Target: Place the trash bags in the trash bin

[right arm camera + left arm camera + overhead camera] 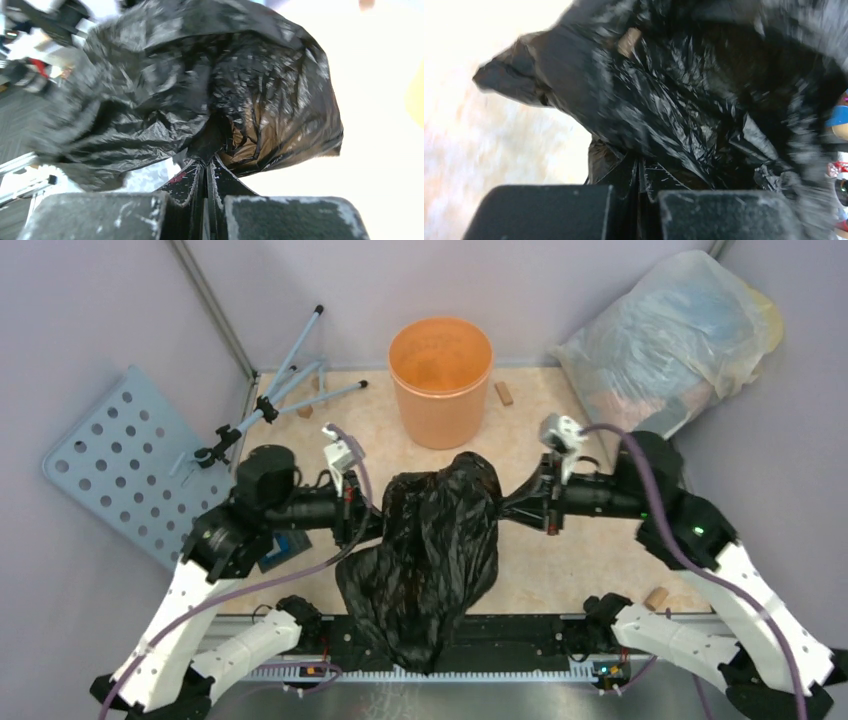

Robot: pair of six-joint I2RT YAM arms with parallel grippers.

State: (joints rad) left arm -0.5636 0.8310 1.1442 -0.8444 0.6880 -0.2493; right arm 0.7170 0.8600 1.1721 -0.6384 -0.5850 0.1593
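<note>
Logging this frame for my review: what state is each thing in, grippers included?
black trash bag: held up at two sides, hanging crumpled.
orange bin: upright, open, bag not inside.
left gripper: shut on the bag.
right gripper: shut on the bag.
translucent stuffed bag: full, leaning in the far right corner.

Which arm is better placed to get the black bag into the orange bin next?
Marginally right: left fingers and right fingers both pinch the black bag, but its raised end sits by the right ones, nearest the orange bin.
</note>
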